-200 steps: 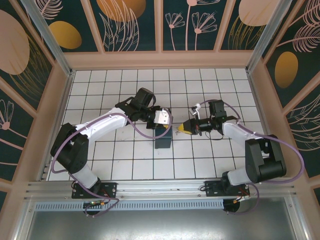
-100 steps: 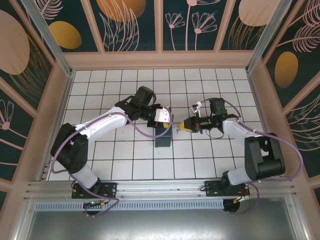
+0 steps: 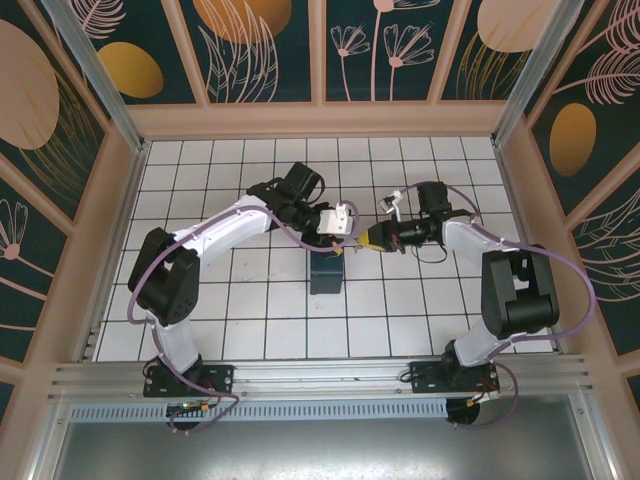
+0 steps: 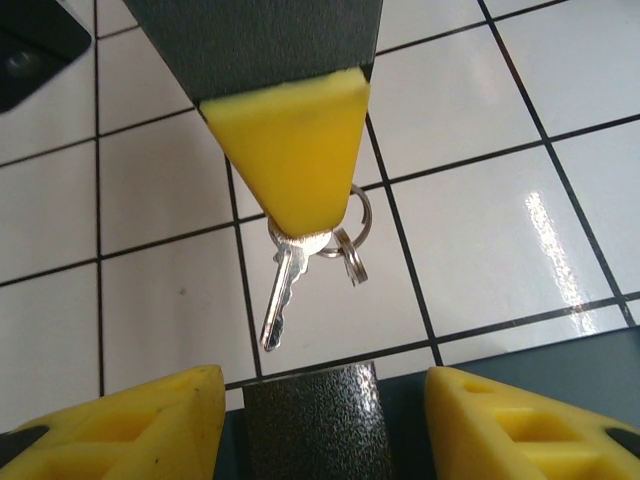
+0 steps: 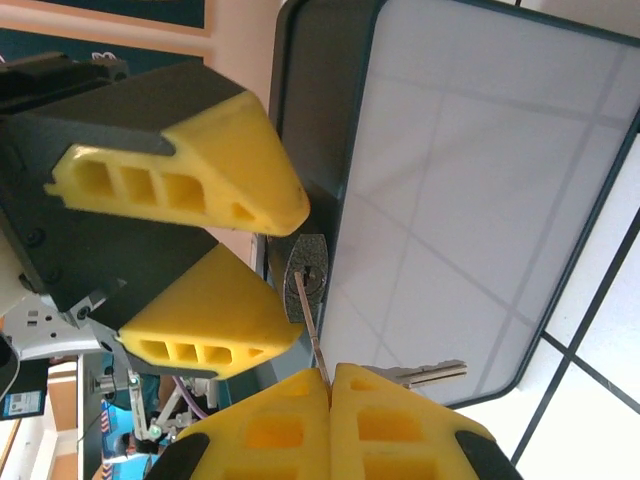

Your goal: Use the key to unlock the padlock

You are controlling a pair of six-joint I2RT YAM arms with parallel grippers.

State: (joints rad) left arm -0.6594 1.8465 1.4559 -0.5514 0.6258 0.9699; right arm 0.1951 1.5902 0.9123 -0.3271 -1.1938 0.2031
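Left wrist view is showing the right claw (image 4: 300, 205) pinching the key (image 4: 278, 300) by its head, jaws fully closed, blade hanging toward 6 o'clock over the tiled desk (image 4: 480, 230). At 6 o'clock the padlock (image 4: 313, 425) is sitting between the left claw (image 4: 325, 395) fingers, which are standing partly open, gaps either side, gripping nothing. The key's tip is pointing at the padlock; I cannot tell whether they touch.

White tile floor (image 3: 200, 170), dark grout, glossy w/ light glare. Teal walls (image 3: 270, 50) w/ peach floral print & peach frames at 9, 12, 3 o'clock. Alu rail (image 3: 320, 378) at 6.
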